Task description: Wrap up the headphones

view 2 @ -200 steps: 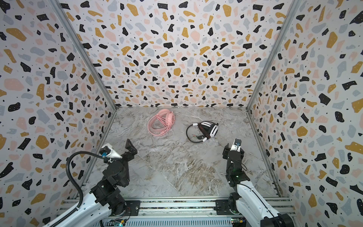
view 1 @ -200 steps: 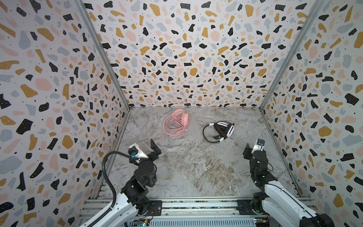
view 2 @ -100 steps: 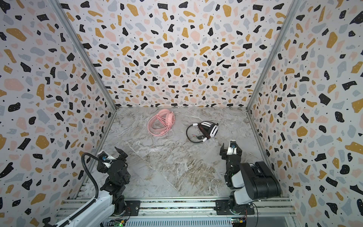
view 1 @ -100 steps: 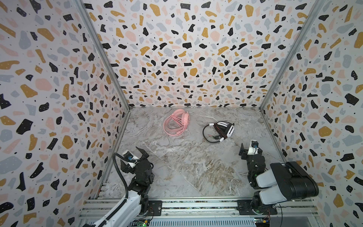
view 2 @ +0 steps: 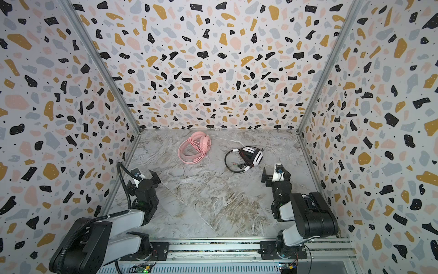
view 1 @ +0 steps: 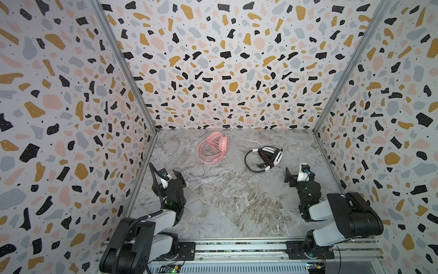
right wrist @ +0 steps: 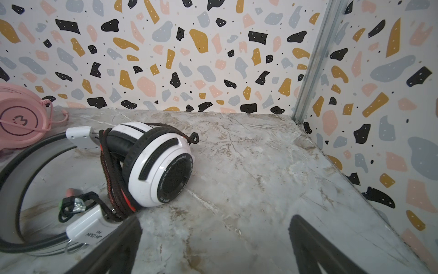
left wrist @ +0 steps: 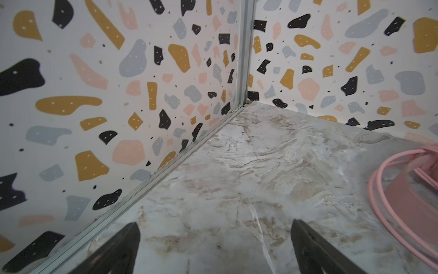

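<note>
Pink headset (view 1: 213, 148) and white-and-black headset (view 1: 270, 156) lie apart on the table (view 1: 237, 194), cables wound around each; left tool (left wrist: 214, 223) and right tool (right wrist: 214, 217) both open, empty.

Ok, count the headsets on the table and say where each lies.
2. The pink headset lies near the back wall, left of centre; the white-and-black headset lies to its right. None appears hidden.

White-and-black headset (right wrist: 154, 163) lies cable-wrapped on marble — right tool (right wrist: 214, 220) spread, empty, beside it.

"EDUCATIONAL EARPHONES" around the white-and-black headset (right wrist: 154, 151) earcup; "JIN DUN" on its white slider block (right wrist: 86, 226).
</note>
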